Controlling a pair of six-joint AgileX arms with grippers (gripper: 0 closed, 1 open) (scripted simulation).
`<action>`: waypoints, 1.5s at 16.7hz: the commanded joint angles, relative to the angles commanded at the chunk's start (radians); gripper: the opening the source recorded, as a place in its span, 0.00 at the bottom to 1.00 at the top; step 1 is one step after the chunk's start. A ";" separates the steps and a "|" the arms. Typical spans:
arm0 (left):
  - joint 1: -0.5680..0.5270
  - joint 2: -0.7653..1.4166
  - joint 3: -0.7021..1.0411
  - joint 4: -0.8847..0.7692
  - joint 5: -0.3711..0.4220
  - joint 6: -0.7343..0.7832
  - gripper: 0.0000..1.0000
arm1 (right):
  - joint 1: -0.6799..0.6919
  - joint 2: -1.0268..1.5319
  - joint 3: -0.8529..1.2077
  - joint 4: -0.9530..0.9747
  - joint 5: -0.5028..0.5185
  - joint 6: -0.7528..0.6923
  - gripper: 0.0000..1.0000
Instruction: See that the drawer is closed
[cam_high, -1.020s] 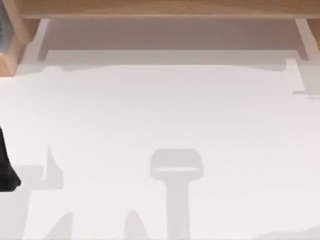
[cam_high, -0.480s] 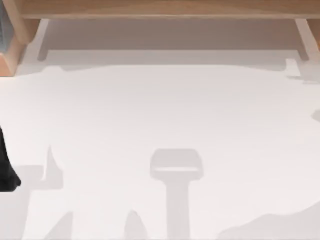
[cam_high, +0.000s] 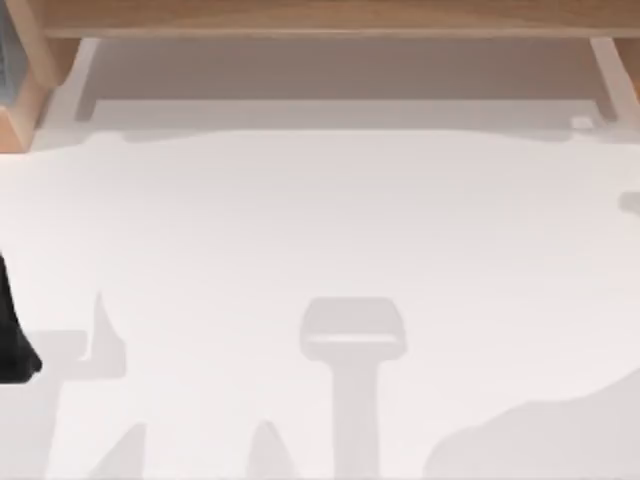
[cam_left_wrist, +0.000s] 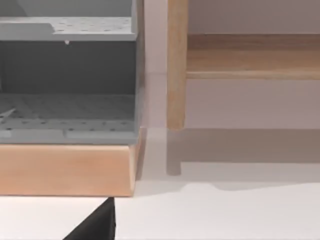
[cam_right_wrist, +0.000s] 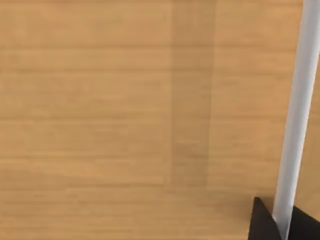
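Right gripper: two dark fingertips sit one on each side of a pale handle bar, both set flush against it, so the grip reads as pinched on the bar. The bar runs slightly tilted across the right wrist view. Behind the bar, close up: the wooden drawer front, grain running crosswise, with a faint darker stripe of shadow across the panel. Cannot tell from this view whether the drawer is pushed home or standing out.

Left gripper: a dark wedge at the edge of the left wrist view, over the white table. Its grip state cannot be told. Ahead of it: a grey perforated shelf unit resting on a wooden base, and just beside that a wooden leg standing upright on the table, with a wooden rail running off from it.

Top view: left arm parked at the table's left edge. Wooden furniture spans the far edge. Grey shadows lie on the tabletop, one spreading from the near right corner.
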 joint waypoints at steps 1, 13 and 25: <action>0.000 0.000 0.000 0.000 0.000 0.000 1.00 | 0.008 0.015 0.033 -0.019 0.008 0.000 0.00; 0.000 0.000 0.000 0.000 0.000 0.000 1.00 | 0.030 0.053 0.124 -0.073 0.030 0.003 0.30; 0.000 0.000 0.000 0.000 0.000 0.000 1.00 | 0.030 0.053 0.124 -0.073 0.030 0.003 1.00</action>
